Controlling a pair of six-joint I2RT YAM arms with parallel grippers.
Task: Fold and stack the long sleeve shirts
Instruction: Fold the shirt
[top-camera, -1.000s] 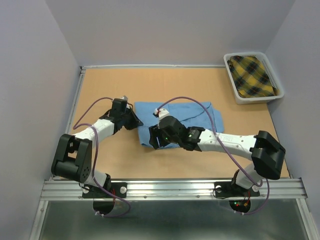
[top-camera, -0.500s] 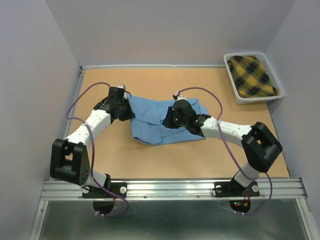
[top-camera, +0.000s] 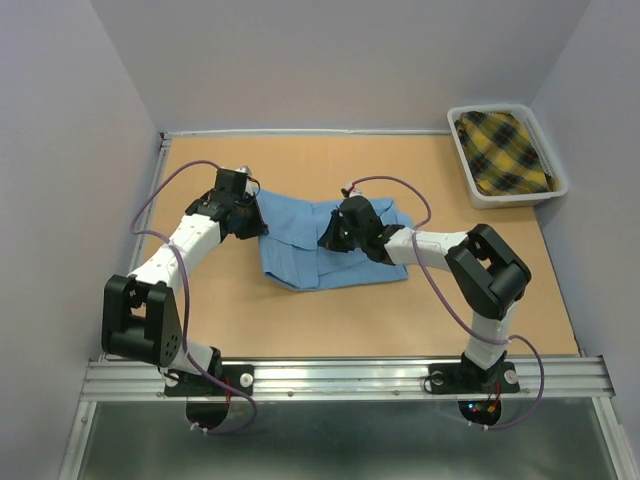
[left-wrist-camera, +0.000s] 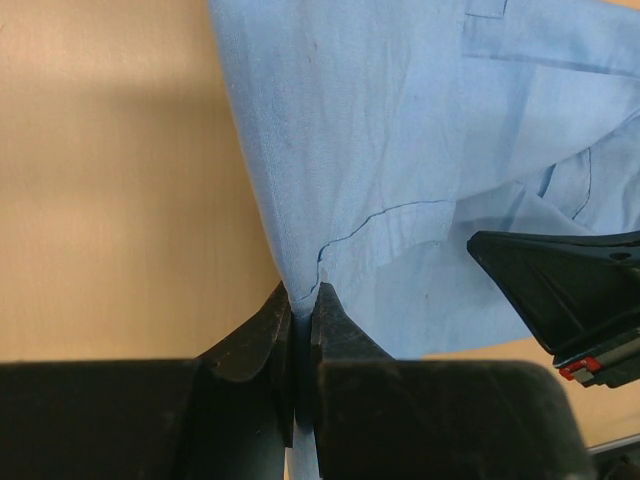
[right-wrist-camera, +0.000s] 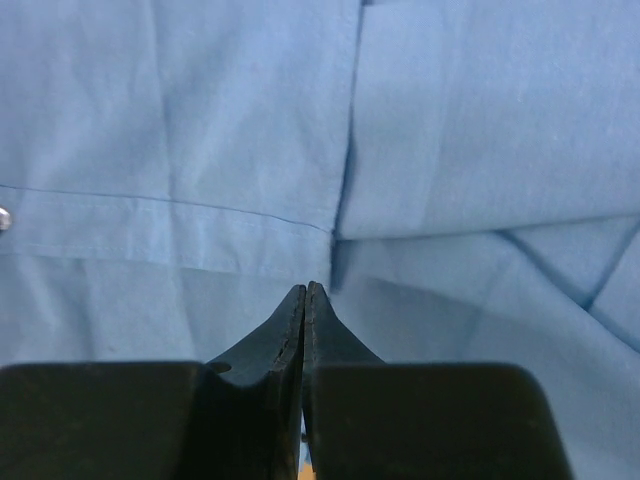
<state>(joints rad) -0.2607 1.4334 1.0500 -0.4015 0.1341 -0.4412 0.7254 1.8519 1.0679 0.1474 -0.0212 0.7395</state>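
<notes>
Pinching an edge of the shirt (top-camera: 300, 255), left fingers (left-wrist-camera: 255, 335) likely anchor it for folding; right fingers (right-wrist-camera: 285, 330) are closed, empty, over its middle.

A robotics laboratory test cell is shown. A plain wood-coloured bench (top-camera: 300, 320) is closed in on three sides by bare, pale grey walls (top-camera: 330, 60). An aluminium rail (top-camera: 350, 378) is fixed along the near edge, and two black-and-white robot arms, the left arm (top-camera: 190, 240) and the right arm (top-camera: 440, 245), are bolted to it. Purple cables (top-camera: 160, 200) are looped in the open along the arms. A grey plastic bin (top-camera: 510, 200) of plaid cloth (top-camera: 505, 150) is set at the far right corner.
</notes>
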